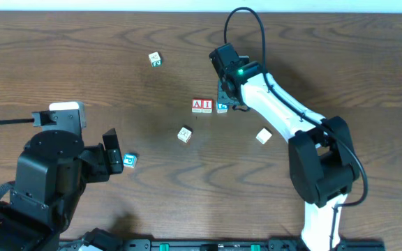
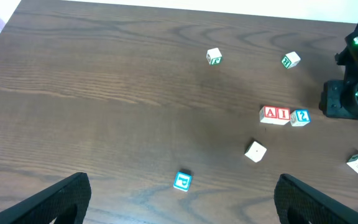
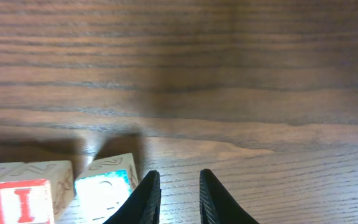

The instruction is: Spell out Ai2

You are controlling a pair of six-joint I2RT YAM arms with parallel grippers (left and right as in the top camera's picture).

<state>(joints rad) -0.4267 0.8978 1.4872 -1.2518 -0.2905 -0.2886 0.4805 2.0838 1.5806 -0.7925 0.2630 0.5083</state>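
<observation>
A red "A" block (image 1: 197, 105) and a red "I" block (image 1: 207, 105) stand side by side mid-table, with a blue "2" block (image 1: 222, 107) just right of the I, a small gap between them. The row also shows in the left wrist view, A (image 2: 269, 114), I (image 2: 283, 115), 2 (image 2: 300, 117). My right gripper (image 1: 230, 104) sits low just right of the 2 block (image 3: 107, 186). Its fingers (image 3: 178, 186) are nearly together with nothing between them. My left gripper (image 2: 182, 202) is wide open and empty at the front left.
A blue block (image 1: 130, 160) lies just ahead of my left gripper (image 1: 114, 157). Loose pale blocks lie at the back left (image 1: 155, 59), below the row (image 1: 184, 134) and to its right (image 1: 264, 136). The right arm reaches in from the front right.
</observation>
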